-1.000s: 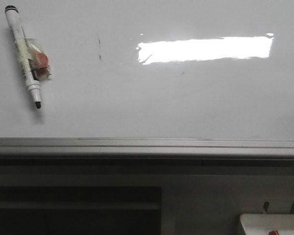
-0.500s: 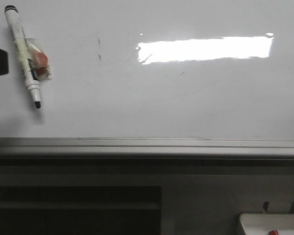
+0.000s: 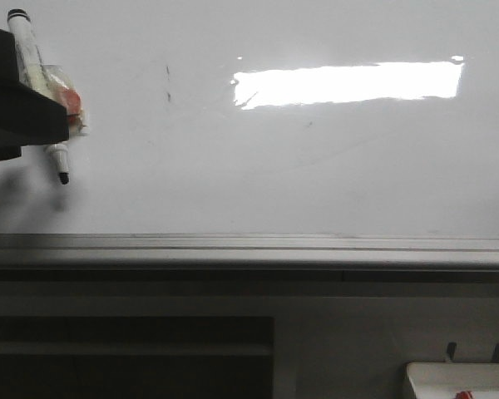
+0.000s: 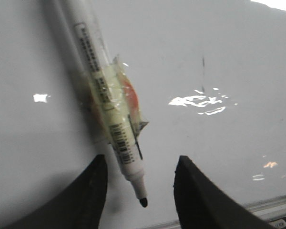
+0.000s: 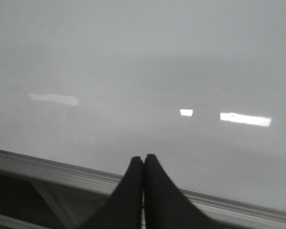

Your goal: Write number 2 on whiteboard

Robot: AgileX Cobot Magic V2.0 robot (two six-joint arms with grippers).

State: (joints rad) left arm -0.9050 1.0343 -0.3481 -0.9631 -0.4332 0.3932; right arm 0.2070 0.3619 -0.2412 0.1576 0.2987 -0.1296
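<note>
The whiteboard (image 3: 316, 183) is glossy white, and no number 2 shows on it. A white marker (image 3: 27, 50) with a black tip and a taped orange piece lies on it at the far left. My left gripper (image 3: 29, 116) reaches in from the left edge over the marker's middle. In the left wrist view the gripper (image 4: 142, 163) is open, its fingers on either side of the marker's (image 4: 105, 95) tip end, not touching it. My right gripper (image 5: 143, 160) is shut and empty above the board's rail (image 5: 47, 167); it is out of the front view.
A faint short dashed vertical mark (image 3: 169, 83) and a bright rectangular light reflection (image 3: 349, 83) are on the board. The silver-grey rail (image 3: 249, 248) runs along the near edge. A white tray (image 3: 461, 381) sits below it at the right.
My left gripper has come in from the left edge and now covers the marker's middle. The marker has not moved.
</note>
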